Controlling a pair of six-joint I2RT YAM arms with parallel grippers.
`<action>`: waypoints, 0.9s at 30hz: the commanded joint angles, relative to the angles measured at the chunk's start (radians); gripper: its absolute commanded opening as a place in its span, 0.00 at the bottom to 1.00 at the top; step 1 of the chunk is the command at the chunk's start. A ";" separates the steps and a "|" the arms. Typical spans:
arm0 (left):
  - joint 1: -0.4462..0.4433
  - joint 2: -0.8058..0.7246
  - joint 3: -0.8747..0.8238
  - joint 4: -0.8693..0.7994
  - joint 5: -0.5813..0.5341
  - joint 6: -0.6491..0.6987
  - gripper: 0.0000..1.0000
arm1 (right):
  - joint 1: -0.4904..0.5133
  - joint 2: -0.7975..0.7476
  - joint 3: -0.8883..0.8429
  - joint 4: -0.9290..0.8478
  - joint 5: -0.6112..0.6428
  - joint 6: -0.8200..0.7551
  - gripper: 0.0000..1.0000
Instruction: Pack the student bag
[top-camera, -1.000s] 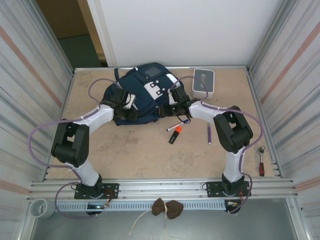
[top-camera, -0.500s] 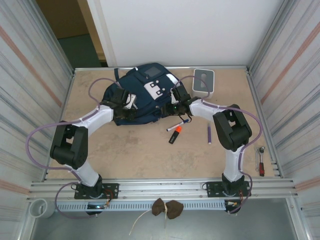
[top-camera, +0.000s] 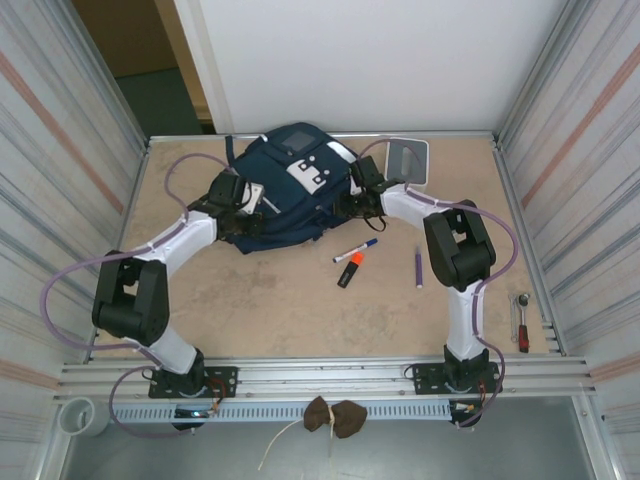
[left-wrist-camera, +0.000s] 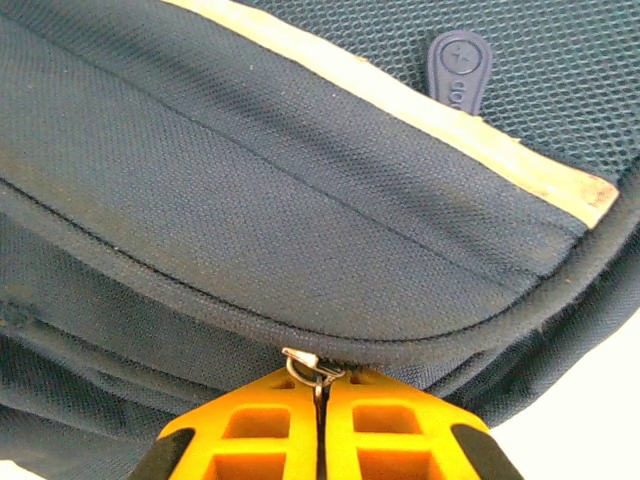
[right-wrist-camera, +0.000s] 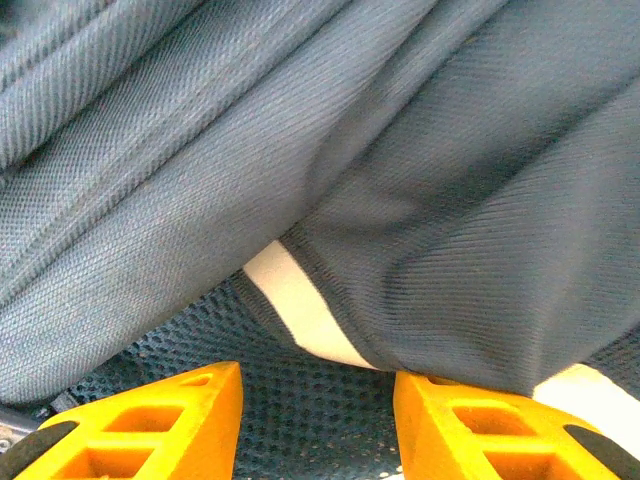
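Navy bag at far edge, left jaws clamped on zipper pull

Student bag (top-camera: 285, 190) flat on table (top-camera: 250, 310), against far edge, a bit left of middle, white patches facing up. Left gripper (left-wrist-camera: 322, 388) at bag's left side, jaws pressed together, pinching small metal zipper pull (left-wrist-camera: 306, 364) just under a piped seam. Pale reflective stripe (left-wrist-camera: 420, 105) and rubber tab (left-wrist-camera: 458, 65) higher up on the fabric. Right gripper (right-wrist-camera: 318, 400) at bag's right side, jaws apart, tips close under a fabric fold edged with a white stripe. Dark mesh (right-wrist-camera: 310, 445) visible in the gap, nothing clearly pinched. White-grey box (top-camera: 410, 155) at far edge, just right of bag, partly behind right arm. White-and-blue marker (top-camera: 356, 249), orange highlighter (top-camera: 349, 270) and purple pen (top-camera: 417, 268) loose near table middle, right of centre, apart from bag. Ratchet (top-camera: 521, 322) on table by right edge, toward near-right corner. Brown cloth (top-camera: 333, 416) on front rail between the arm bases.
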 joint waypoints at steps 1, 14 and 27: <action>0.015 -0.073 -0.044 -0.004 0.023 -0.017 0.00 | -0.019 -0.015 0.030 -0.040 0.008 -0.046 0.45; -0.020 -0.143 -0.078 0.070 0.086 -0.125 0.00 | 0.117 -0.241 -0.297 0.297 -0.250 0.316 0.65; -0.063 -0.206 -0.127 0.097 0.017 -0.206 0.00 | 0.153 -0.105 -0.300 0.388 -0.092 0.453 0.64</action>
